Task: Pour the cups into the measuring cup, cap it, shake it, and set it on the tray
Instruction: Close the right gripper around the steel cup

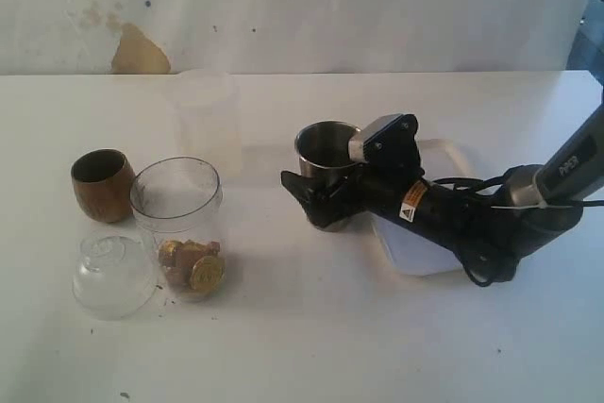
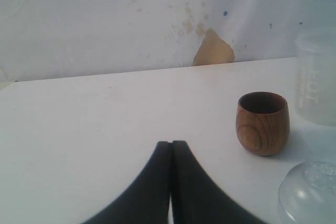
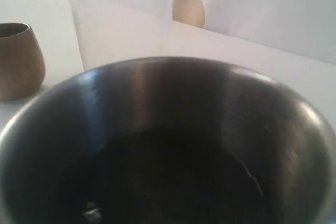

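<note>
The steel tumbler [image 1: 327,145] stands upright just left of the white tray [image 1: 415,257]. My right gripper [image 1: 319,199] lies low across the tray with its jaws spread wide around the tumbler's lower body. The tumbler's dark inside [image 3: 173,145] fills the right wrist view and hides the fingers. The brown wooden cup [image 1: 102,184] stands at the left. Beside it is a clear cup [image 1: 177,224], with brown and gold pieces in its bottom. My left gripper [image 2: 171,144] is shut on nothing, high over bare table, with the wooden cup [image 2: 262,124] ahead of it to one side.
A clear dome lid [image 1: 113,276] lies in front of the wooden cup, touching the clear cup. The frosted plastic measuring cup [image 1: 203,115] stands further back, between the clear cup and the tumbler. The right arm [image 1: 528,209] and its cable cover much of the tray.
</note>
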